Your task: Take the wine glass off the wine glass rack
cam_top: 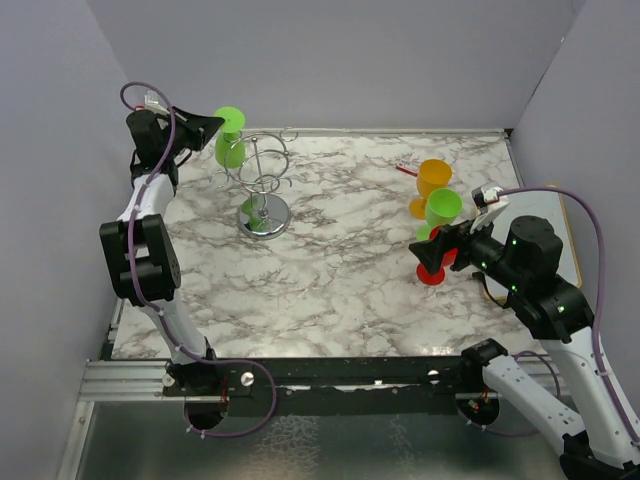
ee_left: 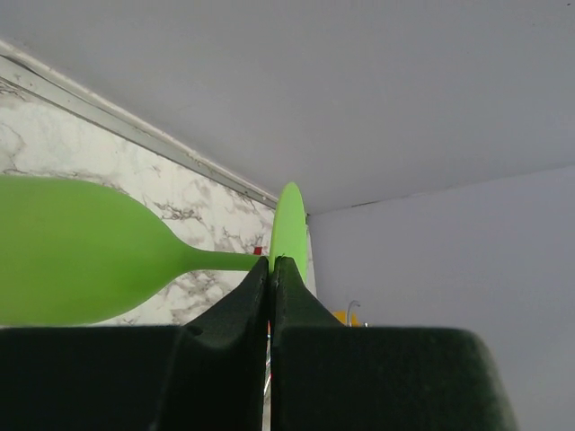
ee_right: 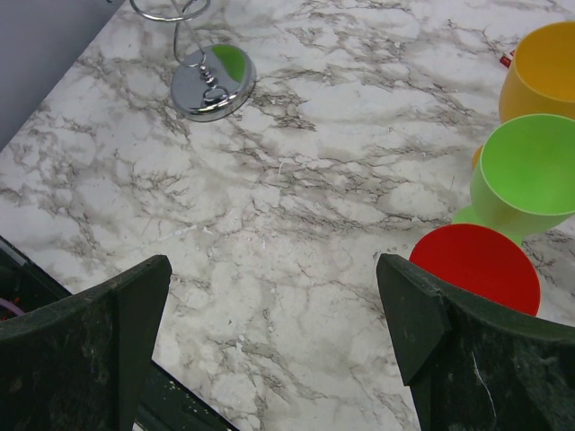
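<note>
left claw [ee_left: 270, 263] clamped on wine glass [ee_left: 81, 260] stem by foot; you slide it straight out, keep bowl off rack [cam_top: 262, 182] loops. right claw [ee_right: 269, 341] apart.

green wine glass [cam_top: 230, 150], foot up, just beside the upright chrome wine glass rack [cam_top: 270, 222]

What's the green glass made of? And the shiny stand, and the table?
The green wine glass looks like plastic: solid colour, matte, not see-through. The wine glass rack looks like chromed metal wire; its round base mirrors things. The table has a marble pattern, maybe just printed.
</note>
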